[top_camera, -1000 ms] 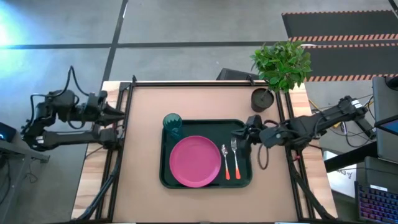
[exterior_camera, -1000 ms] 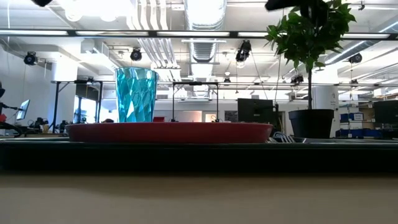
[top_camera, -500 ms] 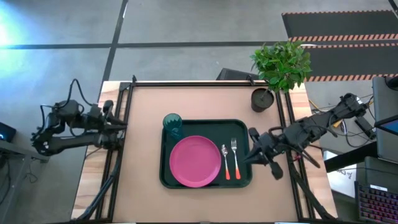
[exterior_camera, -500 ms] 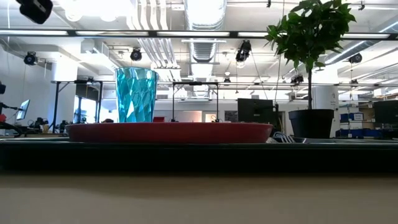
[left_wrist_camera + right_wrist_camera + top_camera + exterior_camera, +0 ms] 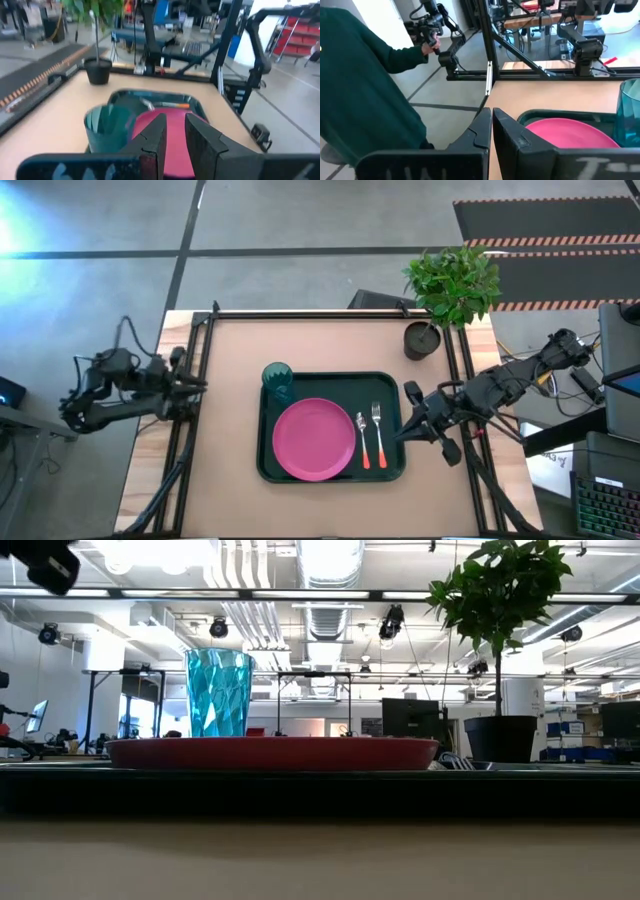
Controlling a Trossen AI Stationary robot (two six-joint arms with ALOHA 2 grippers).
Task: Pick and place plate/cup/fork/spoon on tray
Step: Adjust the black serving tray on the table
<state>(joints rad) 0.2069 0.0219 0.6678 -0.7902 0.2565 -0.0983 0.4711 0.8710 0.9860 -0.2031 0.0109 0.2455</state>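
The dark green tray point(image 5: 268, 465) lies mid-table. On it rest the pink plate point(image 5: 313, 439), the spoon point(image 5: 363, 440) and the fork point(image 5: 378, 435), side by side at the plate's right with their orange-red handles toward the near edge. The teal cup point(image 5: 278, 379) stands upright at the tray's far left corner. My right gripper point(image 5: 402, 434) is shut and empty, just off the tray's right rim, pointing at it; it also shows in the right wrist view point(image 5: 491, 117). My left gripper point(image 5: 200, 385) hangs over the table's left edge with a narrow gap between its fingers point(image 5: 175, 120), empty.
A dark pot with a green plant point(image 5: 421, 338) stands at the far right corner. Black frame rails run along the table's left side point(image 5: 185, 430) and right side point(image 5: 470, 470). A person in a dark green sleeve point(image 5: 360, 85) stands beside the table in the right wrist view.
My right gripper has drawn back from over the tray's right part near the fork, toward the table's near right, and has turned to slant at the tray's right rim. My left arm has shifted a little toward the near edge. The tableware has stayed put.
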